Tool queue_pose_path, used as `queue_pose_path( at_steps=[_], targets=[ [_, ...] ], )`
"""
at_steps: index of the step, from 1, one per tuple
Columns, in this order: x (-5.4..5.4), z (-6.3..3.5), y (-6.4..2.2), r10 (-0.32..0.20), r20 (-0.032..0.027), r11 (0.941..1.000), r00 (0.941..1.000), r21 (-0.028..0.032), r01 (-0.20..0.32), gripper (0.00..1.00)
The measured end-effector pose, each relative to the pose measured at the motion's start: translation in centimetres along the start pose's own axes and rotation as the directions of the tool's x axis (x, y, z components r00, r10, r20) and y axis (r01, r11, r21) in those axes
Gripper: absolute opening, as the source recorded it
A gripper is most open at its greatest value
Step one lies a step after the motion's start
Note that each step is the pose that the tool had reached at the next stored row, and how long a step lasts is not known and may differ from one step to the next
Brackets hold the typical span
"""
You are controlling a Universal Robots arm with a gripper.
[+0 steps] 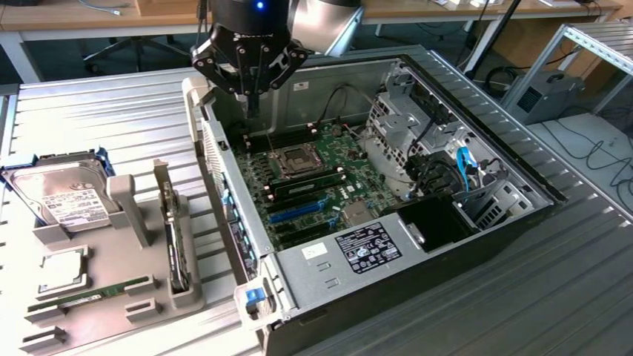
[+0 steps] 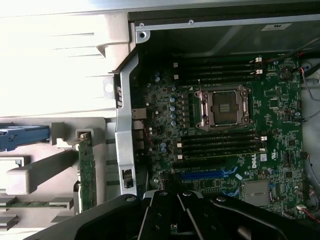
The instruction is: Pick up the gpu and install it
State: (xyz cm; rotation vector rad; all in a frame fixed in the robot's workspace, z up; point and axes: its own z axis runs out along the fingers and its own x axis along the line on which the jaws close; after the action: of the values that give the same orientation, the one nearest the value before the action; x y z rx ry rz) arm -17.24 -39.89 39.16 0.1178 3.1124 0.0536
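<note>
Your gripper [image 1: 252, 110] hangs over the far end of the open computer case [image 1: 494, 222], above the motherboard [image 1: 342, 182]. Its fingers are pressed together and nothing is between them. It touches nothing, and its tips point down toward the board near the processor socket [image 1: 296, 159].

The gpu [image 1: 175, 245] has not been picked up. You will find it in the grey holder [image 1: 124, 304] on the counter [image 1: 99, 111], to the exterior view's left of the case. It stands upright on its long edge in a narrow slot, just beside the case's outer wall and well apart from the gripper. In the wrist view you see it edge-on, a thin strip of circuit board with a pale metal piece at one end.

The same holder carries a hard drive [image 1: 61, 199] in a blue frame, standing tilted at the end farther from you in the exterior view. A square processor chip [image 1: 59, 271] lies flat below it, and a thin green memory stick [image 1: 87, 298] rests in a low slot nearer the front edge.

Inside the case, the blue expansion slot [image 1: 296, 213] on the motherboard has no card in it. A labelled metal box [image 1: 371, 248] sits at the case's near end.
</note>
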Motion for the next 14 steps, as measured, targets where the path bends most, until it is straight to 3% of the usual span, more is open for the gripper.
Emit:
queue_pose_path(
  at_steps=[14],
  targets=[
    [0.4,-0.01,-0.03,0.0,0.0,1.0,1.0,0.0,0.0,0.11]
  ],
)
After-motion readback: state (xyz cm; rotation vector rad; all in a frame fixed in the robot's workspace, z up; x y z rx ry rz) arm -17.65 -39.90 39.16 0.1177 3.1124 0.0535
